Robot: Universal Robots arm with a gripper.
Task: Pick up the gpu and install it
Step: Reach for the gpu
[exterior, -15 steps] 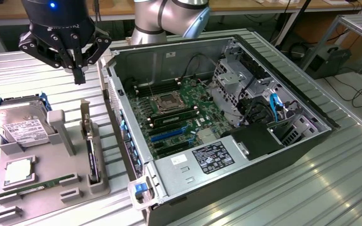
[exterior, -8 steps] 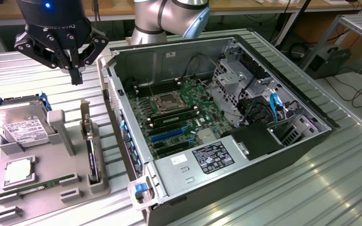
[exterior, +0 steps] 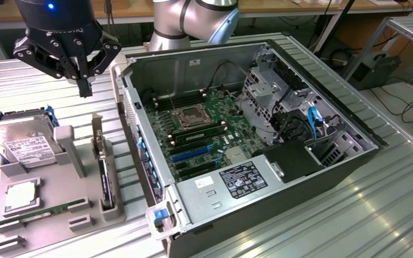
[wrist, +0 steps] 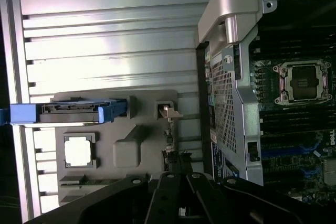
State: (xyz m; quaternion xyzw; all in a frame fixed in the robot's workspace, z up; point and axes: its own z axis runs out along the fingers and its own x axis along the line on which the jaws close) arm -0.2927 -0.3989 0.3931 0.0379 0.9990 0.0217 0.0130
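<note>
Gripper point(exterior: 85, 91) before pickup, clenched and empty.
Hovered at 12 o'clock from the gpu point(exterior: 105, 177); stood on edge in the grey tray point(exterior: 63, 185) slot, likely to offer its top edge.

Exterior view: bright, even light; soft sheen on ribbed metal table point(exterior: 350, 215) beside computer case point(exterior: 300, 199). Wrist view: strong white glare on table beside case; case interior dark.
</note>
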